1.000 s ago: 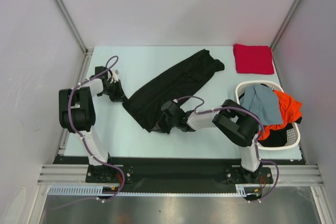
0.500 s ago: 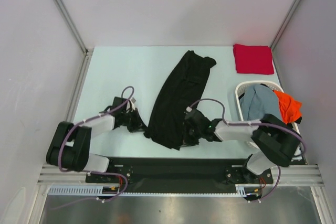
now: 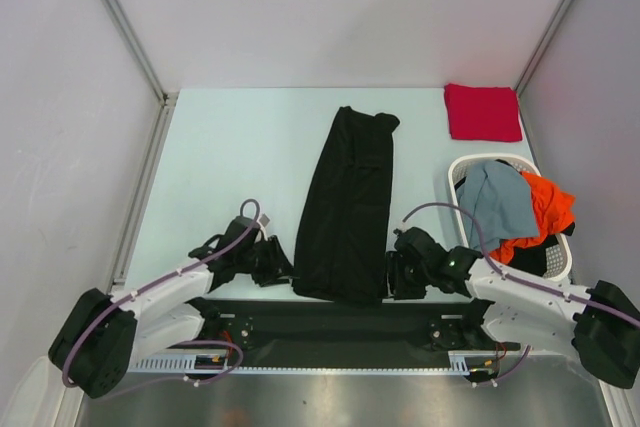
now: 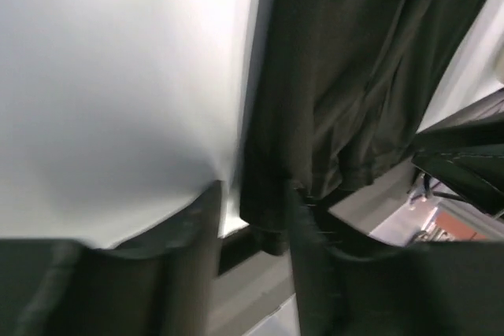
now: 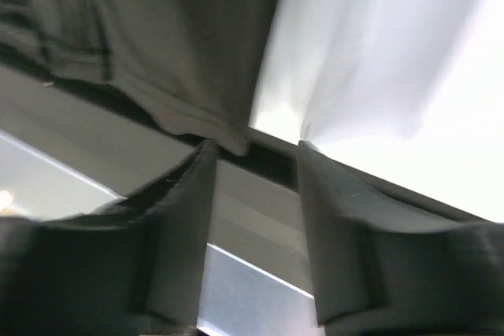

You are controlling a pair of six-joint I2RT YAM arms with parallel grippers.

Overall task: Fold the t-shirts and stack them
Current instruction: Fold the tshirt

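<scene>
Landmark: white perforated plastic basket (image 3: pixel 452 179), at the right side of the pale table (image 3: pixel 230 167).

- Large black cloth t-shirt (image 3: pixel 348 202): lies well left of the basket, pulled out into one long narrow strip. Its far end is level with a point beyond the basket. Its near hem is at the table's front edge, nearer than the basket's front rim.
- Left gripper (image 3: pixel 280 267): low at the near-left corner of the black shirt, on the side away from the basket. In the left wrist view its fingers (image 4: pixel 193 257) stand apart, with pale table showing beside the hem corner that lies between them. The jaws are not closed on the cloth.
- Right gripper (image 3: pixel 390 277): at the shirt's near-right corner, between shirt and basket. In the right wrist view its fingers (image 5: pixel 177 234) are spread. The hem corner sits just beyond the tips, with a free gap between them.
- Folded red cloth t-shirt (image 3: pixel 483 112): flat on the table just beyond the basket.
- Grey-blue t-shirt (image 3: pixel 497 197) and orange t-shirt (image 3: pixel 545 205): heaped in the basket, the orange one spilling over the right rim.
</scene>
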